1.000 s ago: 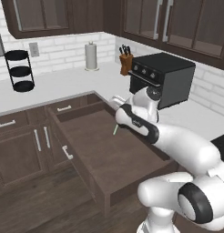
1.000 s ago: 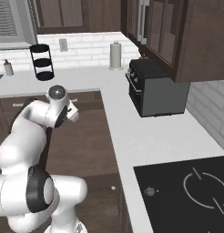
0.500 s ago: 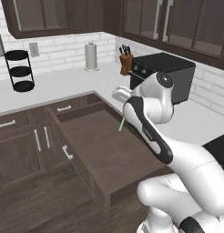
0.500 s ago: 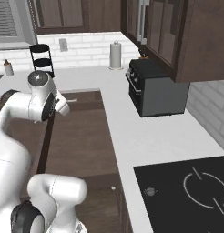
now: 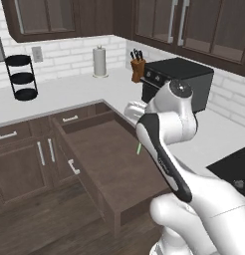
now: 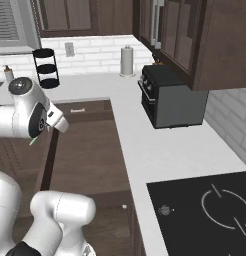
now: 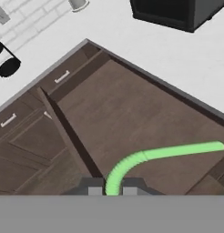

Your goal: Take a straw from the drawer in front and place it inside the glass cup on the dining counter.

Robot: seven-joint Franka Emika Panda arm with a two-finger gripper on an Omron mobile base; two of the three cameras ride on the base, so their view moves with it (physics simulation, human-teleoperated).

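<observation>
While the gripper (image 7: 112,190) clamps one straw (image 7: 155,154) (green, bent), one drawer (image 5: 112,164) stands open below.

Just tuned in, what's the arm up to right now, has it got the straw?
Yes. The gripper is shut on the straw, a pale green bent stick that sticks out from between the fingers. The arm holds it above the open drawer, whose inside looks bare. In the left base view the straw hangs just below the hand, over the drawer's right edge by the white worktop. Placing it in the cup is not yet done.
</observation>
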